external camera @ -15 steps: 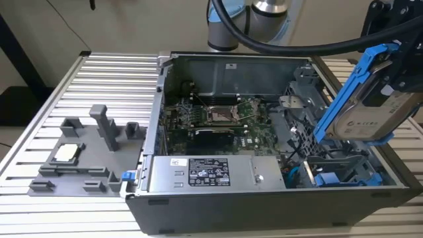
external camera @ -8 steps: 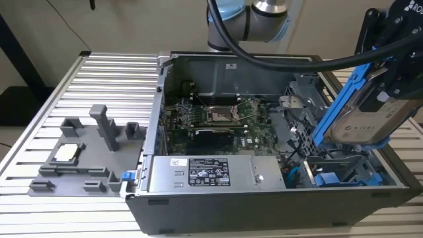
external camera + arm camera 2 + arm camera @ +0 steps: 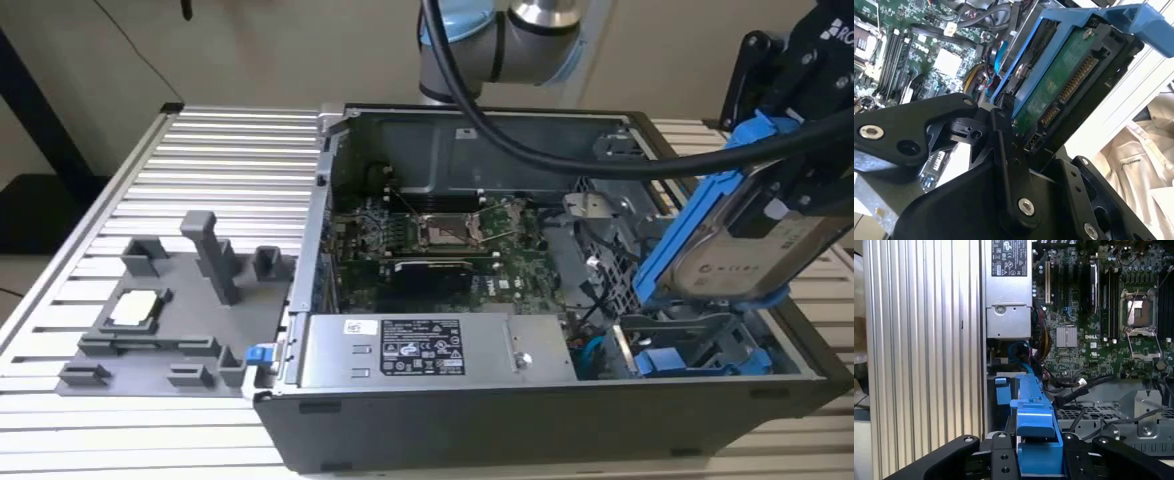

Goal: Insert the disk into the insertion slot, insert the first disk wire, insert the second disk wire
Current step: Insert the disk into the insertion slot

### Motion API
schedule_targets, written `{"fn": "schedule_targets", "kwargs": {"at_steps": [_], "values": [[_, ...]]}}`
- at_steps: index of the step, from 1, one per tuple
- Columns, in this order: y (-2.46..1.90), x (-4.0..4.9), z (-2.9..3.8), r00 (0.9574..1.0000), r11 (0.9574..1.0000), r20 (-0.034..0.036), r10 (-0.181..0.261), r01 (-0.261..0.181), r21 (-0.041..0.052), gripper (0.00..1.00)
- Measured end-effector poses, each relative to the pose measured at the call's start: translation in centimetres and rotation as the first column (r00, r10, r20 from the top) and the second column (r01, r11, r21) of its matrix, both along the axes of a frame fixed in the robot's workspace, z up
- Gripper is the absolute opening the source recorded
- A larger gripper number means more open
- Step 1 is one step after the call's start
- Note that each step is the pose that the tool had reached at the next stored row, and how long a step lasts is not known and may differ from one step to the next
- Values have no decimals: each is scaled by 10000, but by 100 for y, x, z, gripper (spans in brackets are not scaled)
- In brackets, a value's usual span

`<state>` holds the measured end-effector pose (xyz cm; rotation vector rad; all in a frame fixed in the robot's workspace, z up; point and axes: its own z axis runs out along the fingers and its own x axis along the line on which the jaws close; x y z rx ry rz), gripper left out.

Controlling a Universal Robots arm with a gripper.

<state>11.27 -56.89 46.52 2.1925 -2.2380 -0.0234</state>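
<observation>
My gripper (image 3: pixel 790 185) is shut on the disk (image 3: pixel 741 250), a silver-beige drive in a bright blue carrier. It hangs tilted, steeply on end, over the open computer case's corner at the exterior view's right. Its lower end is just above the insertion slot (image 3: pixel 687 345), a dark bay with blue guide rails. In the second wrist view the disk's green board and connectors (image 3: pixel 1064 85) face the camera, with a black finger (image 3: pixel 1004 140) against the carrier. In the first wrist view the blue carrier (image 3: pixel 1035 425) sits between both fingers. A blue cable (image 3: pixel 591 352) lies beside the slot.
The open case holds a motherboard (image 3: pixel 441 235), a silver power supply (image 3: pixel 407 350) and a perforated grey cage (image 3: pixel 1104 415). A grey fixture block (image 3: pixel 174 320) stands on the slatted aluminium table (image 3: pixel 214 150). A thick black cable (image 3: pixel 534 145) from the arm crosses over the case.
</observation>
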Motion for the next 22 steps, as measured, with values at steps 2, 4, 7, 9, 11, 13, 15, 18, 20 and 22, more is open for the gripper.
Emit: {"fn": "schedule_targets", "kwargs": {"at_steps": [2, 4, 7, 9, 11, 13, 15, 18, 20, 22], "values": [[-15, 7, -16, 10000, 10000, 0, -8, 8, 13, 33], [-29, 13, -33, 10000, 10000, 0, -18, 18, 22, 33], [-54, 25, -60, 10000, 10000, 0, -34, 34, 47, 33], [-68, 32, -79, 10000, 10000, 0, -44, 44, 66, 33], [-73, 35, -100, 10000, 9999, 0, -49, 49, 88, 33], [-72, 38, -121, 10000, 9999, -1, -49, 49, 91, 33], [-73, 38, -143, 10000, 9999, -1, -48, 48, 93, 33], [-73, 38, -153, 10000, 9999, -1, -48, 48, 92, 33], [-73, 38, -153, 10000, 9999, 0, -49, 49, 91, 33], [-73, 38, -155, 10000, 9999, -1, -48, 48, 93, 33]]}}
